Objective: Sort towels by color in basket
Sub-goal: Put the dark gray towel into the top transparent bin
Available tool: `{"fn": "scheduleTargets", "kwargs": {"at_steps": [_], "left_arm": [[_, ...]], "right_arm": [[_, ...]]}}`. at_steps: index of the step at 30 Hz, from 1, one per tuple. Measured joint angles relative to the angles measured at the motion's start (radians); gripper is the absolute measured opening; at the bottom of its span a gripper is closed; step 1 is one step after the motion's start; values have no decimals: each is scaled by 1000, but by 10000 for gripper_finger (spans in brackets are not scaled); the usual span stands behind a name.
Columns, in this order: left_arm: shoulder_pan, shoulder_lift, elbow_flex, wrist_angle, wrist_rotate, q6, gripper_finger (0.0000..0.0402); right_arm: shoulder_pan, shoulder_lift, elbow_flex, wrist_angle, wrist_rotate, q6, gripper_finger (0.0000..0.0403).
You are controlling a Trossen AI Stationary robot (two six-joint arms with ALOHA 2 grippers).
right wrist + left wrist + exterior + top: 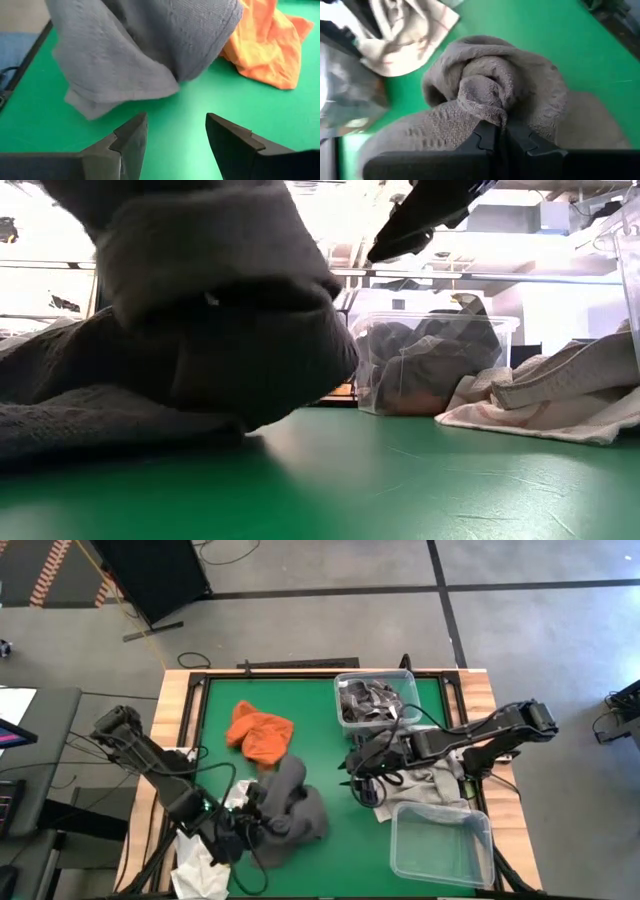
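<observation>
- Sorting looked partly done: the far clear bin (375, 698) already held dark and plaid cloths, while the near clear bin (441, 843) appeared empty.
- The left gripper (248, 827) had its jaws pinched shut on the dark grey towel (292, 808), bunched at the counter's near middle.
- The rust orange towel (260, 732) lay loose on the green counter (320, 740); a pale towel (436, 786) lay between the bins, and white cloth (196, 865) hung off the left edge.
- The right gripper (362, 780) hovered beside the grey towel, jaws wide and holding nothing.
- Beyond the counter lay grey floor with cables.
</observation>
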Motion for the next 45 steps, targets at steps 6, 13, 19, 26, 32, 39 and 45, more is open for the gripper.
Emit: {"fn": "scheduleTargets", "kwargs": {"at_steps": [6, 13, 19, 26, 32, 39, 45], "left_arm": [[-19, -1, -93, 92, 62, -76, 11], [-17, 0, -207, 168, 156, -148, 12], [-17, 0, -264, 255, 222, -165, 16], [-19, 4, -325, 333, 232, -158, 84], [-21, 4, -338, 379, 261, -164, 196], [-22, 3, -369, 440, 285, -207, 296], [-22, 4, -474, 583, 304, -209, 316]], "right_arm": [[37, 3, 0, 52, -15, -7, 230], [95, 4, 0, 141, -57, -24, 230], [123, 24, -1, 170, -56, -37, 233], [93, 89, 2, 227, -53, -42, 240], [79, 133, -2, 225, -55, -45, 240], [73, 143, 0, 230, -55, -40, 240], [73, 145, 0, 245, -55, -40, 240]]}}
